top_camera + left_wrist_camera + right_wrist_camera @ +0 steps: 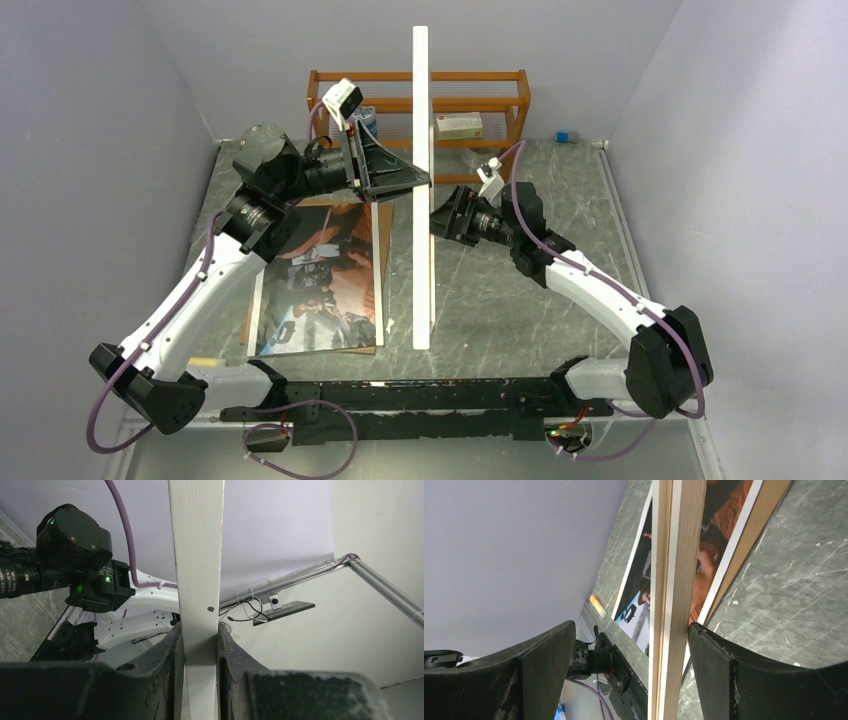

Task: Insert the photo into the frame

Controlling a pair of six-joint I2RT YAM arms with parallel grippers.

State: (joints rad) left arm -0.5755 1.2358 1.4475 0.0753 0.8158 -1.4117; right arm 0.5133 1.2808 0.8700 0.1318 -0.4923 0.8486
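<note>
Where the frame (421, 190) is: held on edge above the table (520, 290), between the two arms, just right of the photo (325, 270).
Long axis: seen edge-on from above, running from the arm bases toward the shelf rack (470, 85); faces turned left and right.
Left gripper (200, 645): clamped on the frame's white rim.
Right gripper (631, 640): jaws wide apart, straddling the wood-coloured rim, not gripping.

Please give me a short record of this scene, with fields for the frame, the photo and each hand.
frame: upright, edge-on to the top camera
left hand: shut on the frame's rim
right hand: open, straddling the frame
photo: flat on the brown backing board, left of the frame, not yet inside
</note>
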